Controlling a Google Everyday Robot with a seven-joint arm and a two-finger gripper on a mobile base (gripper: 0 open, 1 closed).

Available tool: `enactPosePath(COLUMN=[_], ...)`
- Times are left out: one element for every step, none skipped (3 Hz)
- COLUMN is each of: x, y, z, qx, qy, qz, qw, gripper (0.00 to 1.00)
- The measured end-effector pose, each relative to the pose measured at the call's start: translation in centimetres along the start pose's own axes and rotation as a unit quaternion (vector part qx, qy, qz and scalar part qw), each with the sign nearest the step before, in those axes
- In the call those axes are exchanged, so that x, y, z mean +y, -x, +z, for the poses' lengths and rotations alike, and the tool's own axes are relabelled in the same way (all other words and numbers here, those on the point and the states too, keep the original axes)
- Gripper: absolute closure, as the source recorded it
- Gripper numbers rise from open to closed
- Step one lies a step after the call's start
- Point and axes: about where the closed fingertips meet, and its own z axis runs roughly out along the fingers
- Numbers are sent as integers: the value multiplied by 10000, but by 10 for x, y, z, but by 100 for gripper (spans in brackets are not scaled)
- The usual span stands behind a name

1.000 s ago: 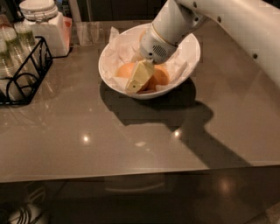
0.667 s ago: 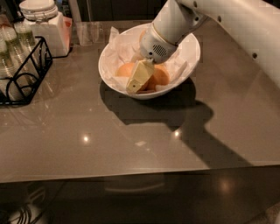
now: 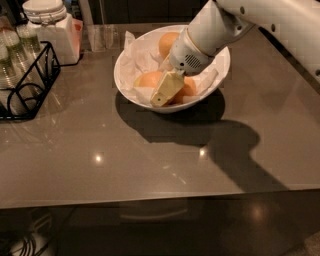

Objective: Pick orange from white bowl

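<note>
Gripper (image 3: 165, 91) sits low inside the white bowl (image 3: 119, 70), its pale yellow end lying at a slant over the crumpled paper lining (image 3: 142, 50) and pointing toward the near rim. Whether it is spread wide or closed on fruit I cannot tell, since the wrist (image 3: 192, 50) and the fruit hide the working gap. Three oranges show in the bowl. A near-left orange (image 3: 149, 79) lies just beside the gripper's end, a near-right orange (image 3: 189, 88) seems to touch it on the other side, and a far orange (image 3: 168, 42) rests against the back wall, partly behind the wrist. The step in hand looks like seating the grasp on one of the two near fruits. To do it well, I judge, the gripper should straddle a single orange at its widest part rather than wedge between the two. It should hold gently, so the round skin does not slip out sideways, and catch no fold of paper that could drag the lining up on the lift. A straight rise clear of the sloping rim would then suit. The arm (image 3: 260, 15) reaches in from the upper right, sloping down over the far rim, with the wrist bent so the gripper aims down and to the near left, and its shadow falls on the grey table (image 3: 100, 160).
</note>
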Motion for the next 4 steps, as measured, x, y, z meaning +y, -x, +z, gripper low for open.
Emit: enactPosePath(x=[4,8,29,58], y=[-13,-10,1,-4], z=[-12,-40,-90,-132], qx=[-172,-797,-1378,-1707], qy=[-136,-307,-480,-697], qz=[211,210,1,4], qw=[9995,9961,9893,9828], gripper=[100,100,100,100])
